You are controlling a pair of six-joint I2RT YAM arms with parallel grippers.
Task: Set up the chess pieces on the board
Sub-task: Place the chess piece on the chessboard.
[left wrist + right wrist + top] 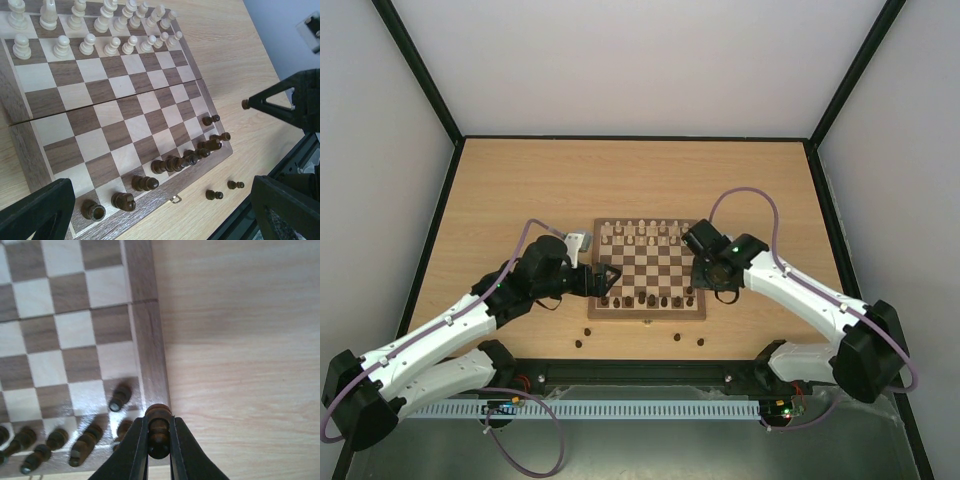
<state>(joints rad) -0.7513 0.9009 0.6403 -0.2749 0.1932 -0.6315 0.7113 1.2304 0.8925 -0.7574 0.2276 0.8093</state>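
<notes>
The board (648, 314) lay in the middle of the worktop (520, 190). The cream chess pieces (640, 233) were ranked in two rows along its far side, and the dark chess pieces (645, 300) were strung along the near row. A few loose dark pieces (677, 336) sat on the worktop just in front of the near rim. The jaws of the right arm (790, 290) were pinched shut on a single dark piece (158, 427), held over the board's near right corner, right at the rim. The jaws of the left arm (470, 315) stood fully apart with nothing between them, hanging by the board's near left corner.
</notes>
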